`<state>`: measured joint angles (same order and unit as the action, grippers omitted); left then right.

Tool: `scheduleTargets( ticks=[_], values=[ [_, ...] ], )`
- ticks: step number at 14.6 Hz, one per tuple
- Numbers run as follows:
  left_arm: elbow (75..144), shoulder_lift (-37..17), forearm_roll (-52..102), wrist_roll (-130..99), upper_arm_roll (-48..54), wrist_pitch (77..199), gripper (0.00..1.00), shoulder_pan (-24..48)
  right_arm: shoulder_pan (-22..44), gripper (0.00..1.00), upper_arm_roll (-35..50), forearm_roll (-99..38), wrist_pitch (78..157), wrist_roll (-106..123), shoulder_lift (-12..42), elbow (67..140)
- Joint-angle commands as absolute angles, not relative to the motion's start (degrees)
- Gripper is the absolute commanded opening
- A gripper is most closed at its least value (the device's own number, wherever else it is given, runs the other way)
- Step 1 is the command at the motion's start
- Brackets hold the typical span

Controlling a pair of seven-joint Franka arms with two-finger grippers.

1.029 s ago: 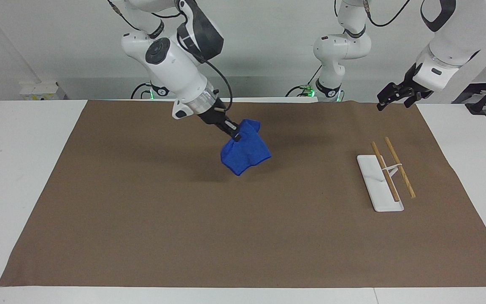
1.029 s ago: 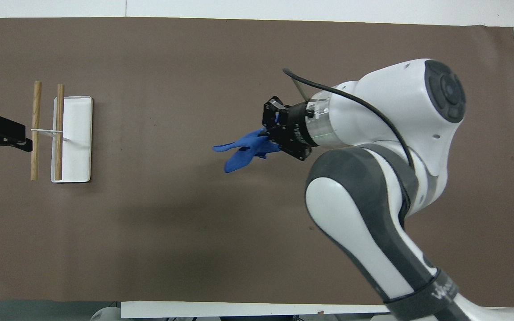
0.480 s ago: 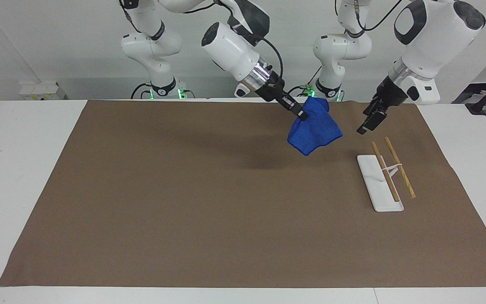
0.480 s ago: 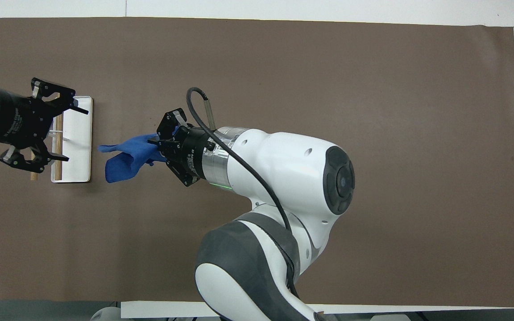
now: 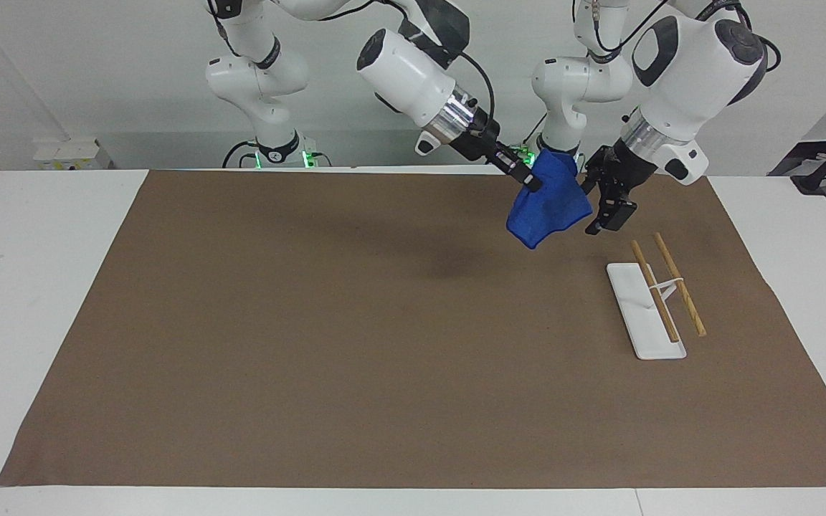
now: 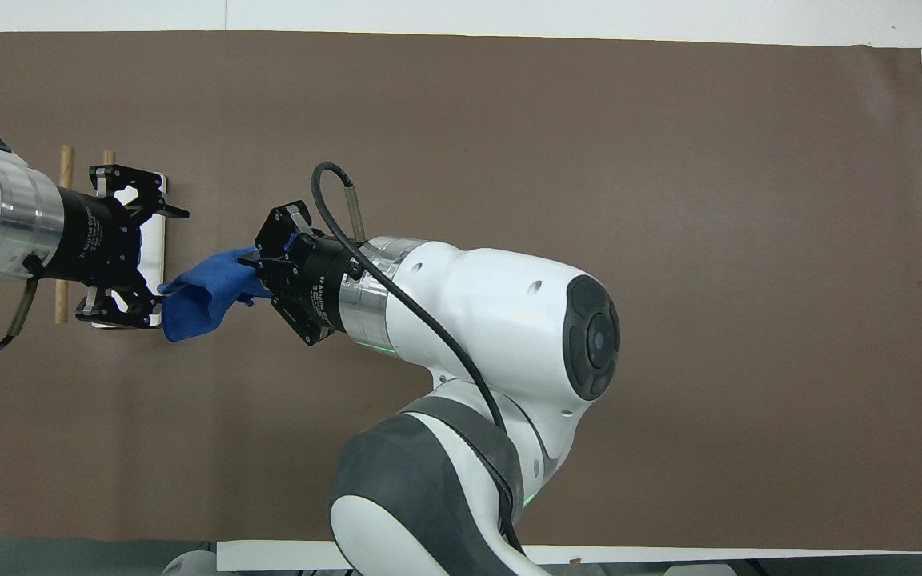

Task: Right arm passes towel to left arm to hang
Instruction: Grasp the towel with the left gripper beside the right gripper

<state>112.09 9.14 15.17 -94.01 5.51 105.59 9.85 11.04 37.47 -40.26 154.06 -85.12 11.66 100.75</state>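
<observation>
Starting at the bottom of the facing view, the brown mat (image 5: 384, 373) on the bench (image 5: 33, 287) lies bare. Higher up, at right of centre in that frame, stands the white rack (image 5: 632, 301) with its two wooden rails (image 5: 680, 284), nothing draped on it yet.

Above that, in the upper right of the frame, my two tools meet in the air. My right tool (image 5: 530, 184) is pressed together on a bunched corner of the towel (image 5: 548, 206), and the blue cloth hangs down from that pinch, clear of the mat. My left tool (image 5: 605, 203) hangs just beside the towel's free edge, fingers spread wide with nothing between them.

In the overhead view the towel (image 6: 201, 292) trails out from my right tool (image 6: 257, 268) toward the left of the frame, its long axis running straight at my left tool (image 6: 149, 260), whose spread fingers bracket the cloth's tip. I cannot tell whether they touch it.

So the towel lies between my two tools, and my left tool is the nearer one to the rack. I judge the next move is for it to press together on that free end before my right lets go.
</observation>
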Motion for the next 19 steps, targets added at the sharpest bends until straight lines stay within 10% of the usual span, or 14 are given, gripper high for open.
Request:
scheduleTargets(
  ticks=[1, 7, 13, 14, 16, 19],
  values=[
    [116.3, 12.2, 16.3, -95.9, 5.0, 108.6, 0.99, 11.8, 10.7, 0.0, 38.4, -41.4, 154.4, -85.2, 12.7, 99.6],
    [116.2, 12.0, 18.3, -96.2, 4.8, 110.8, 0.31, 11.1, 10.7, 0.0, 38.4, -41.3, 154.2, -84.8, 12.7, 99.6],
    [116.2, 12.0, 18.4, -96.1, 4.7, 110.7, 0.02, 11.1, 10.7, 0.0, 38.4, -41.3, 154.1, -84.7, 12.6, 99.7],
    [116.2, 12.0, 18.4, -96.1, 4.7, 110.7, 0.01, 11.1, 10.6, 0.15, 38.3, -41.3, 153.8, -84.7, 12.6, 99.7],
    [116.2, 12.0, 18.4, -96.1, 4.7, 110.7, 0.0, 11.1, 10.5, 1.0, 38.3, -41.3, 153.8, -84.7, 12.5, 99.8],
    [116.1, 12.0, 18.3, -95.5, 4.6, 111.8, 0.0, 11.1, 10.0, 1.0, 37.9, -40.6, 153.7, -79.8, 12.0, 100.4]
  ],
)
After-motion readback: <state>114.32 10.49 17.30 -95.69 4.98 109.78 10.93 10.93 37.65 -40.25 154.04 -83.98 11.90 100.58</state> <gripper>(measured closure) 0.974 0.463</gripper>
